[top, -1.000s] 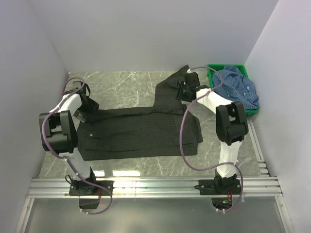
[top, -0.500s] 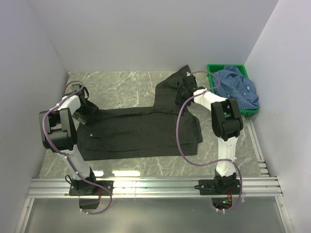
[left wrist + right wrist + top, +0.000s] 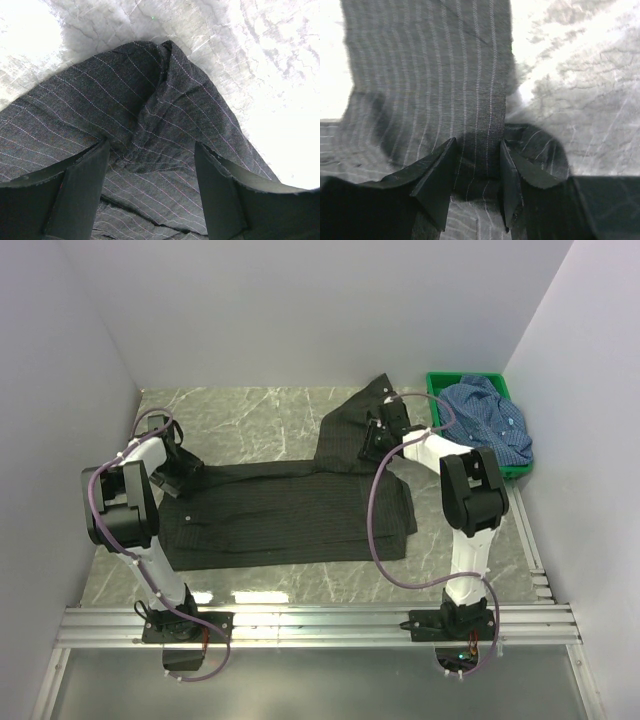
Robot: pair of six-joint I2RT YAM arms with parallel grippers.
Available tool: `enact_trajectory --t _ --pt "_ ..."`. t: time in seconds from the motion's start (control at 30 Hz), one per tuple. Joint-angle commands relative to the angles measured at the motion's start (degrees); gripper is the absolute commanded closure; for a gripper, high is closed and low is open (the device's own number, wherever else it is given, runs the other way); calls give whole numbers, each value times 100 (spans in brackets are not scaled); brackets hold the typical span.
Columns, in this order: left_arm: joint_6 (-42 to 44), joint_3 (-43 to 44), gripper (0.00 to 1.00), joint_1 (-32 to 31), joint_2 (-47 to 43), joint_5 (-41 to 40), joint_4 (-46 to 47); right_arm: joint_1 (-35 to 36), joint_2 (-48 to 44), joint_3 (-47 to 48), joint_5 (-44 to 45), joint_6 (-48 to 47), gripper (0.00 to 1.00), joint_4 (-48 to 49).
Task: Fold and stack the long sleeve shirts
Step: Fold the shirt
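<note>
the left gripper (image 3: 150, 155) had its fingers apart astride a raised ridge of the black shirt (image 3: 125, 95), while a strip of its sleeve (image 3: 445, 75) ran between the narrow-set fingers of the right gripper (image 3: 476, 150), and whether they pinched it could not be told. a shallow bite on either side could let the cloth slip mid-fold and leave the sleeve crooked. the blue shirt (image 3: 490, 420) lay heaped, unfolded, in the crate (image 3: 437, 382) near that gripper's right.
</note>
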Motion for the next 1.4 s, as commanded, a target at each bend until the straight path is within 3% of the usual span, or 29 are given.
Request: enact_trajectory --t 0.0,0.4,0.83,0.93,1.03,1.07,1.13,1.17,1.37 --pt "79 49 26 22 -4 61 60 -17 -454 3 -119 -52 53 227" --pt "105 -4 26 22 -13 78 86 1 -463 284 -822 -175 53 367" --pt "123 49 27 22 13 122 60 -25 -270 83 -137 -52 55 60" --pt "105 49 28 31 -31 157 60 -25 -208 82 -75 -52 58 68" --pt "114 84 30 31 -66 157 25 -34 -129 109 -101 -61 72 51" --pt "105 102 30 31 -57 157 16 -34 -120 109 -101 -61 82 59" --pt "105 128 31 31 -66 184 -11 -25 -120 91 -84 -79 90 86" --pt "105 146 32 31 -75 192 -28 -34 -129 91 -75 -105 99 95" --pt "8 128 32 31 -180 114 -81 -25 -524 -75 -189 -237 100 270"
